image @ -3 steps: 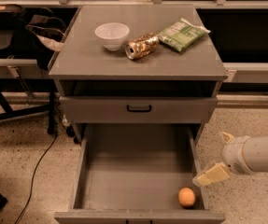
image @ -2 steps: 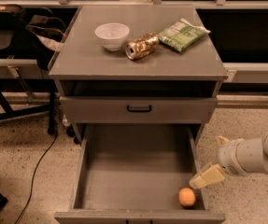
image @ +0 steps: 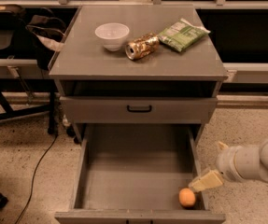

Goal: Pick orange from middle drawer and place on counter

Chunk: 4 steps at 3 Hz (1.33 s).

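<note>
Claw (image: 208, 167) low at the right side of the cabinet, at the end of a pale, rounded arm (image: 257, 164) that came in from the right edge. It stood wide: two cream fingers (image: 208, 181) apart, nothing held between them. The lower finger lay across the right wall of the middle drawer, its tip pointing down and left.

- Orange (image: 186, 197): just below and left of the claw, on the drawer floor in the front right corner, close against the right wall. Very near the lower fingertip; contact could not be told.
- Middle drawer (image: 133, 171): left of the claw, pulled fully out, grey floor bare but for the orange.
- Shallower drawer front with black handle (image: 139, 108): above and left of the claw, closed.
- Counter (image: 138, 62): well above and left of the claw. On it, well apart from the claw: a white bowl (image: 112, 35) farthest left, a gold can (image: 142, 46) on its side just beside the bowl, and a green packet (image: 183, 34) nearest the claw's side.
- Speckled floor (image: 17, 162) beneath the claw; a dark cable (image: 41, 164) trailed over it far to the left, beyond the drawer
</note>
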Each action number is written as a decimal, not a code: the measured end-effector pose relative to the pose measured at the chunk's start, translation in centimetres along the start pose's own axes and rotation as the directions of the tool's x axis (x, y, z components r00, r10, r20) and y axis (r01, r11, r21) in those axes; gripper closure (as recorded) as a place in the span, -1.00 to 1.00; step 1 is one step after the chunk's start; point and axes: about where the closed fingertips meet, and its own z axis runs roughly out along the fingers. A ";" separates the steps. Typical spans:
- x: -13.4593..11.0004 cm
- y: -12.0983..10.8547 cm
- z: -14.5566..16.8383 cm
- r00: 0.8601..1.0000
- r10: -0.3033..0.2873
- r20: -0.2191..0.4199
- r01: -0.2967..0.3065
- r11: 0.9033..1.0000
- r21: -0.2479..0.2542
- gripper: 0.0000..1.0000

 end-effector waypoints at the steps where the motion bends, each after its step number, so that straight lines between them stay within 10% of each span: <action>1: 2.1 -0.7 2.2 1.000 0.022 0.007 -0.022 0.999 0.023 -1.00; 4: 6.3 -0.9 8.5 0.979 -0.194 0.064 0.200 0.973 -0.117 -1.00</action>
